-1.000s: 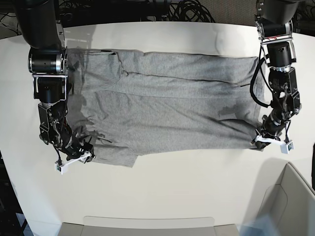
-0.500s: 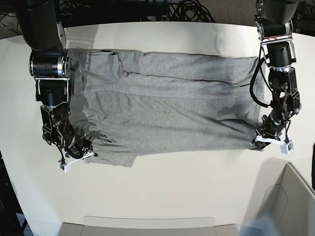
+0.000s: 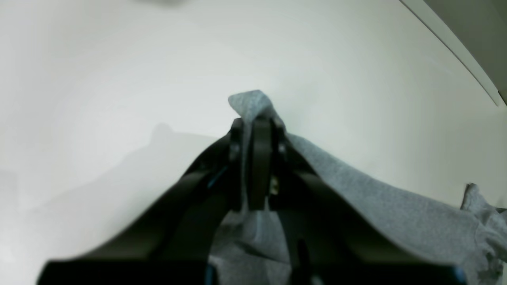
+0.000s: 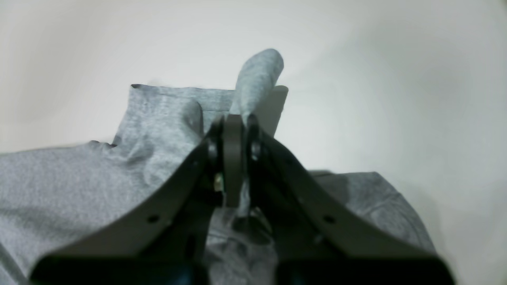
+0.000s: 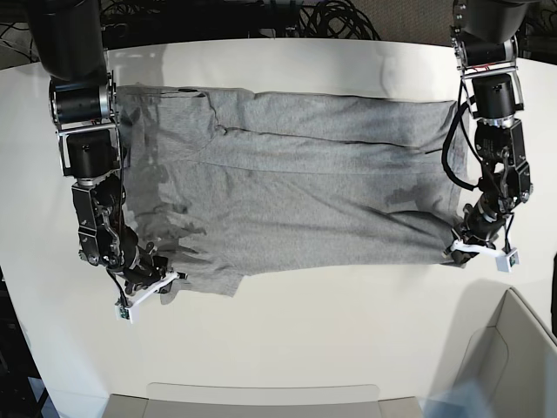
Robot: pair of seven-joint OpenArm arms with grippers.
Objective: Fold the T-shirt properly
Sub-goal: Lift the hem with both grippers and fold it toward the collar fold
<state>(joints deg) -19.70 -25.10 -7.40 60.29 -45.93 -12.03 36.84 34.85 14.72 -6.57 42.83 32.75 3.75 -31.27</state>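
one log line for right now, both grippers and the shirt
left gripper: shut on shirt edge | right gripper: shut on shirt edge | T-shirt: spread wide, wrinkled

the light is bright and even, with soft shadows; in both wrist views, the near parts are blurred.

The bench (image 5: 313,340) is smooth and white. The grey T-shirt (image 5: 296,200) lies right on it, spread wide and wrinkly.
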